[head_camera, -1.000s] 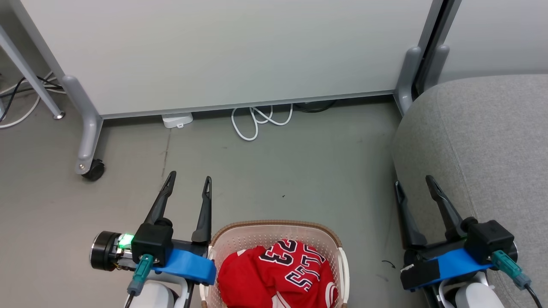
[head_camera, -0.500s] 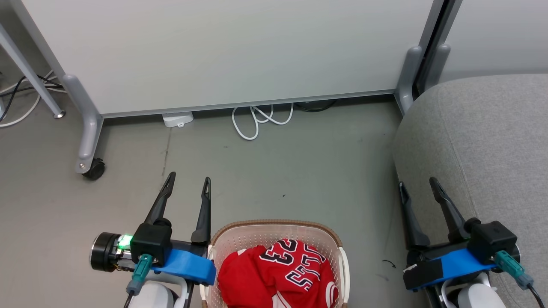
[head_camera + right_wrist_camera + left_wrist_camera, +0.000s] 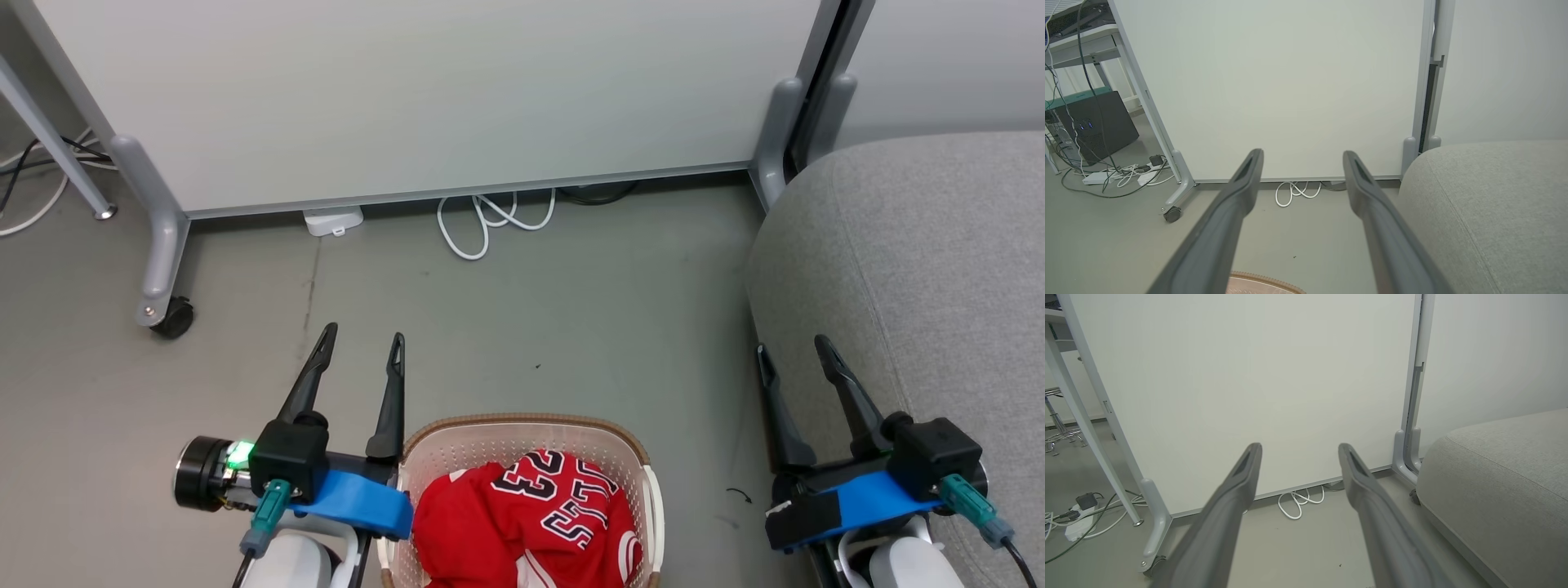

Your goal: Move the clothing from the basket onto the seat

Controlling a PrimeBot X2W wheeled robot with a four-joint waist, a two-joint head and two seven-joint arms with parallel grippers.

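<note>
Grey floor [image 3: 522, 327] below a white partition panel [image 3: 424, 98], head view: basket [image 3: 522, 425] at bottom centre, its near part cut off by the frame. The red jersey [image 3: 522, 523] is crumpled inside, "23" lettering upside down and slanting to lower right, long axis unreadable. Left gripper [image 3: 363, 333] sits just left of the basket and right gripper [image 3: 790, 344] at the edge of the grey seat [image 3: 939, 269], both spread wide, holding nothing, pointing toward the panel. Left wrist view: fingers wide apart above the floor, seat corner at right. Right wrist view: equally wide, a sliver of the basket's brown rim at the bottom edge between the fingers.
</note>
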